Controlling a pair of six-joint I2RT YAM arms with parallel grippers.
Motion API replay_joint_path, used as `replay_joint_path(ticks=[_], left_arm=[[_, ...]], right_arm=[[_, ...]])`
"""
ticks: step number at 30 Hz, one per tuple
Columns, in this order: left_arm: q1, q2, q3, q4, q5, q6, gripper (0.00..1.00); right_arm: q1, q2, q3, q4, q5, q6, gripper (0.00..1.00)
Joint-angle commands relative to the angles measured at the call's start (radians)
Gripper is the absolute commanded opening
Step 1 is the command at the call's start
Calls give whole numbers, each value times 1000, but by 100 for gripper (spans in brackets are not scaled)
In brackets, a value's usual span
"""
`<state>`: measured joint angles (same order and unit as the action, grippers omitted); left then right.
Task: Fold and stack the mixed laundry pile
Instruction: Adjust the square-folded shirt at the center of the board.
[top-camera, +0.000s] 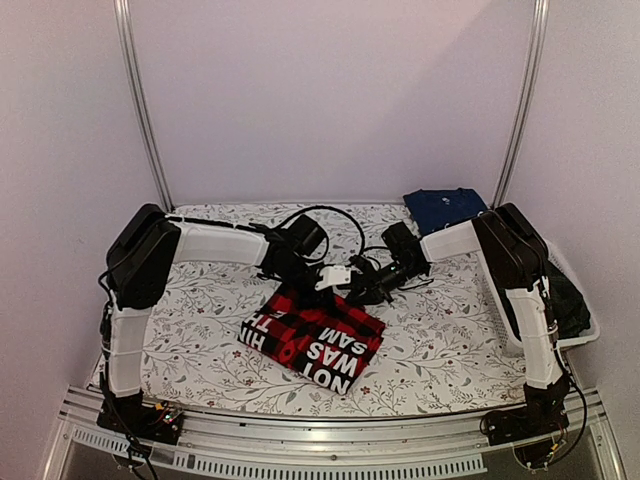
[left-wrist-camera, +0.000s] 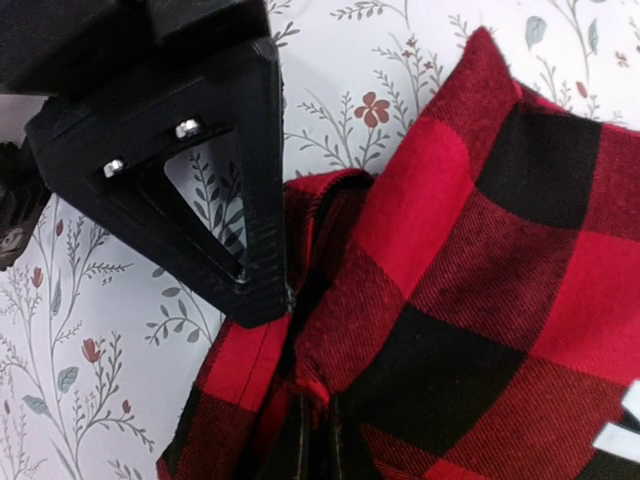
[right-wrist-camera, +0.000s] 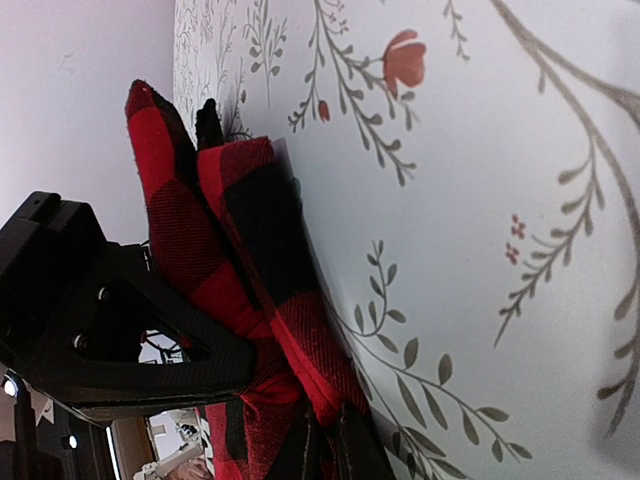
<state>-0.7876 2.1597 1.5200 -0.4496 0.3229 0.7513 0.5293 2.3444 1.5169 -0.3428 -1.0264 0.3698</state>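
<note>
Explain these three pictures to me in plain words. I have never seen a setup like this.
These are two robot arms bolted side by side, each ending in a two-finger gripper. The wide picture looks down from above and behind them: the left arm on the left, the right arm on the right. The other two come from a camera on each wrist, close to its fingers. A floral table cloth covers the work surface. On it lies a red-and-black checked shirt with white letters. A folded navy garment sits at the far right corner, a white basket at the right edge. The left gripper and right gripper are shut, pinching the shirt's far edge.
</note>
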Motion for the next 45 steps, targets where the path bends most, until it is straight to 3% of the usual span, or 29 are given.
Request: replay_joint_path(ticks=[1, 12, 23, 25, 26, 29, 33, 35, 40, 45], left_arm=[[-4, -68, 35, -31, -24, -11, 0], [-3, -9, 163, -42, 9, -21, 0], [-9, 38, 104, 54, 35, -53, 0], [-7, 52, 97, 69, 21, -66, 0], [-6, 56, 89, 85, 7, -76, 4], [-3, 33, 70, 113, -27, -98, 37], [17, -64, 65, 143, -100, -181, 64], [43, -131, 63, 159, -118, -252, 97], [151, -276, 55, 176, -96, -499, 100], [232, -281, 111, 27, 106, -615, 100]], right_arm=[[7, 43, -19, -52, 68, -11, 8], [7, 36, -24, -48, 68, -13, 7], [6, 39, -16, -51, 67, -10, 7], [5, 34, -13, -55, 69, -11, 11], [4, 29, -9, -59, 70, -11, 13], [-13, -2, 13, -85, 93, -11, 23], [-75, -76, 34, -127, 131, -15, 38], [-108, -124, 40, -146, 144, -25, 43], [-145, -241, 47, -235, 139, -83, 52], [-123, -355, -92, -262, 101, -108, 60]])
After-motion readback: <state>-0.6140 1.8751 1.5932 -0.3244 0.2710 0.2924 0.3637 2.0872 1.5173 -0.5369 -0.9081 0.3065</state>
